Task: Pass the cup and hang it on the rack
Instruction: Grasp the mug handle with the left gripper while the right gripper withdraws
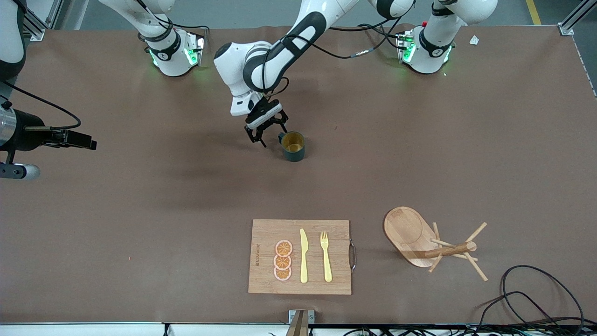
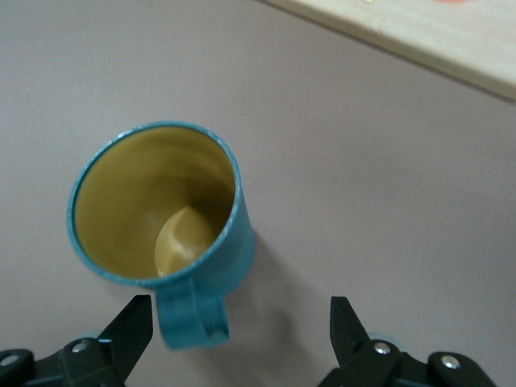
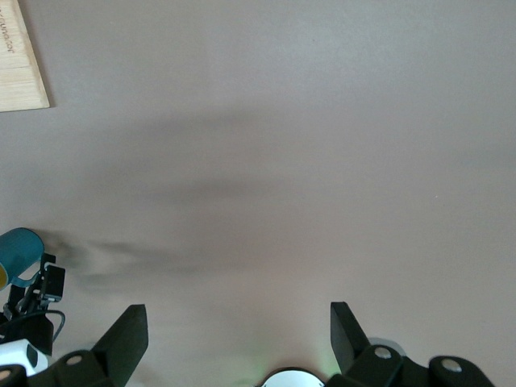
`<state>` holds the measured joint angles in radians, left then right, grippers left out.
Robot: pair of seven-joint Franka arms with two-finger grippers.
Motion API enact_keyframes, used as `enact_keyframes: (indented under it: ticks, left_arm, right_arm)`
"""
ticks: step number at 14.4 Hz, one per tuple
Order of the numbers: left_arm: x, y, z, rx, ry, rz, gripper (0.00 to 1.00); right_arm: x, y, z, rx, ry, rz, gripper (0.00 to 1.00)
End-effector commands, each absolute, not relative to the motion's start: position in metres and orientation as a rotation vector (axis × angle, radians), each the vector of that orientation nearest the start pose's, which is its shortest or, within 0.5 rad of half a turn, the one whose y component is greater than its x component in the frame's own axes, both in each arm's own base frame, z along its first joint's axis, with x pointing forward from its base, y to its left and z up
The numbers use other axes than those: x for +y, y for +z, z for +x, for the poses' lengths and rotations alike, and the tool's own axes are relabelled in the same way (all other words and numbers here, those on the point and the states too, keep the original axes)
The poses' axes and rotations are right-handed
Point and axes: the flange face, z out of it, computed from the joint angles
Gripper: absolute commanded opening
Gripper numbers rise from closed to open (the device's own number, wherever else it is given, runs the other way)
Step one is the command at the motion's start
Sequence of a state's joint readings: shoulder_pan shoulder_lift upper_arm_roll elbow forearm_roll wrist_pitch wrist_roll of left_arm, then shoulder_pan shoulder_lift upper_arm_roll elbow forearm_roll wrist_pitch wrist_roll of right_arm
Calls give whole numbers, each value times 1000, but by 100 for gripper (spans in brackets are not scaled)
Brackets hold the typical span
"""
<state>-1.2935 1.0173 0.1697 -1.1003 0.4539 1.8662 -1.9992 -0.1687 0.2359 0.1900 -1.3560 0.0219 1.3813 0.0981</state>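
Note:
The dark teal cup (image 1: 293,146) stands upright on the brown table, its yellowish inside showing and its handle (image 2: 193,318) turned toward my left gripper. My left gripper (image 1: 266,134) is open and low beside the cup. In the left wrist view the gripper (image 2: 240,322) has the handle between its fingers, close to one finger (image 2: 129,326) and not gripped. The wooden rack (image 1: 433,245) sits near the front edge toward the left arm's end, its post slanting sideways in the front view. My right gripper (image 3: 238,322) is open, empty and high over bare table; the front view shows it at the left edge.
A bamboo cutting board (image 1: 298,256) with orange slices, a yellow knife and a yellow fork lies near the front edge beside the rack. Black cables (image 1: 536,298) loop at the front corner. My right gripper (image 1: 46,137) juts in at the right arm's end.

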Motion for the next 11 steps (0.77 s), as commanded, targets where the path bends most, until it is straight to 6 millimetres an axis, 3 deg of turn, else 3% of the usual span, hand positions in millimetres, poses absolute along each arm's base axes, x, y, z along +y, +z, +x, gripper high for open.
enact_keyframes:
  ticks: [1, 6, 8, 11]
  left_arm:
    - [-681, 184, 316, -932, -928, -2596, 81]
    - [-674, 167, 319, -978, -962, -2546, 76]
    - [-677, 164, 309, -987, -974, -2535, 73]
    - [-675, 162, 305, -979, -970, -2516, 72]
  right_arm:
    - [26, 594, 578, 69, 254, -3109, 100]
    - [12, 598, 555, 45, 240, -3110, 100]
    - [5, 602, 545, 62, 233, -3110, 100]
    - [-1, 615, 516, 57, 215, -3109, 100]
